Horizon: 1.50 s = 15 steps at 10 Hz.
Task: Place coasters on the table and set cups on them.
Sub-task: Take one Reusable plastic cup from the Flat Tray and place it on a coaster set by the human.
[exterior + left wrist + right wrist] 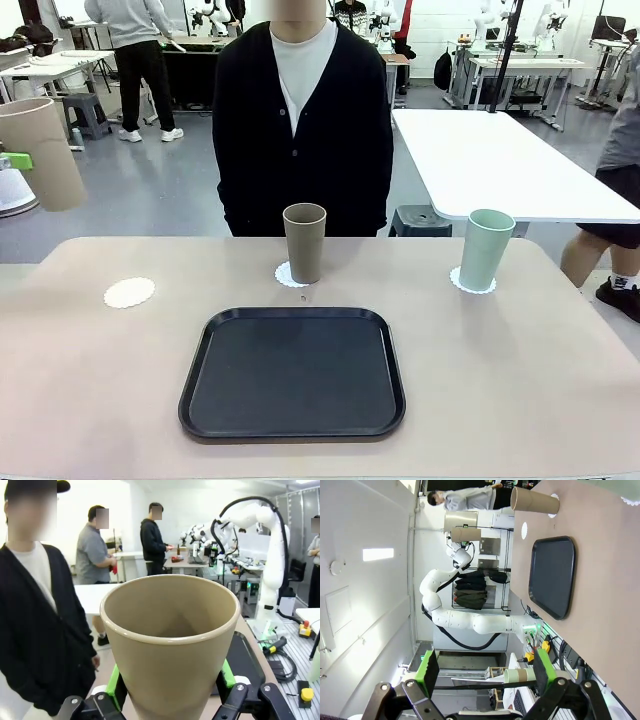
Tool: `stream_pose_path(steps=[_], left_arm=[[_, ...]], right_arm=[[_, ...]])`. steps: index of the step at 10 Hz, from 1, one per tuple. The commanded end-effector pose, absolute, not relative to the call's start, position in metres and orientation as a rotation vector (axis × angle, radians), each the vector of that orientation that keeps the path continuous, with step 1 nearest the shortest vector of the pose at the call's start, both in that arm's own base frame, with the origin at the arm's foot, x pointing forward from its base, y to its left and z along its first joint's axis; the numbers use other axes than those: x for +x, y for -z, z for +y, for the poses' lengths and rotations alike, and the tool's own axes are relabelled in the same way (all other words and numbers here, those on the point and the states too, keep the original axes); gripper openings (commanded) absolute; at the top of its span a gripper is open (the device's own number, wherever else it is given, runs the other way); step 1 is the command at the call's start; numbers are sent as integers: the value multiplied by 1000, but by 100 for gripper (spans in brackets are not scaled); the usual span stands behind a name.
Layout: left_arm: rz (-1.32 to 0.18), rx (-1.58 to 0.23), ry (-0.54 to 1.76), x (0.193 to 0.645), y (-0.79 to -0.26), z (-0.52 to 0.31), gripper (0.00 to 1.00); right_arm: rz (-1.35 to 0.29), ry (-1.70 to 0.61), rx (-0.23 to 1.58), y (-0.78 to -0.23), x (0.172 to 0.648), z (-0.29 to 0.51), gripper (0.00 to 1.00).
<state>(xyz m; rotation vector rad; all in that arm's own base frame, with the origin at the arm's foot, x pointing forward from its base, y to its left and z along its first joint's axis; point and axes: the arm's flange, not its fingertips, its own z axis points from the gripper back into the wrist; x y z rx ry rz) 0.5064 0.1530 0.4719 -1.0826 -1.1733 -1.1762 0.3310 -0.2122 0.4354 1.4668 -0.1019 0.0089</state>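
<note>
My left gripper [170,682] is shut on a tan cup [170,640], its green pads [116,682] pressed on both sides. In the front view that held cup [40,150] hangs in the air at the far left, above and left of the table [90,400]. A bare coaster [129,292] lies at the table's left. A second tan cup [304,242] stands on a coaster [287,275] at the middle back. The mint cup [487,248] stands on a coaster [462,282] at the right. My right gripper [485,667] is open with nothing in it, away from the table.
A black tray [292,372] lies bare at the table's front middle. A person in a black cardigan [300,130] stands at the far edge behind the middle cup. A white table [500,160] stands behind at the right.
</note>
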Motion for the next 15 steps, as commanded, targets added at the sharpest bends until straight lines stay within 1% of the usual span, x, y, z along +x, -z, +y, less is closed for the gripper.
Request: stream_pose_path(steps=[1, 2, 7, 8, 9, 11, 13, 15], left_arm=[[-1169, -1117, 1174, 512, -472, 146, 88], [-1173, -1083, 1176, 506, -472, 153, 88], [-1170, -1092, 1171, 510, -467, 153, 88], [-1171, -1117, 1194, 526, -453, 151, 88], [-1189, -1080, 1239, 533, -437, 152, 88], [-1195, -1041, 1319, 536, -409, 146, 88], [-1158, -1008, 1384, 535, -380, 136, 88], [-1116, -1010, 1395, 534, -347, 133, 88]], right_arm=[[-106, -21, 1477, -436, 330, -212, 100], [-106, -21, 1477, -436, 330, -212, 100], [-106, -21, 1477, -436, 330, -212, 100], [-106, -21, 1477, -436, 330, -212, 100], [-106, -21, 1477, -436, 330, -212, 100], [-106, -21, 1477, -436, 330, -212, 100], [-106, -21, 1477, -436, 330, -212, 100], [-106, -21, 1477, -436, 330, -212, 100]])
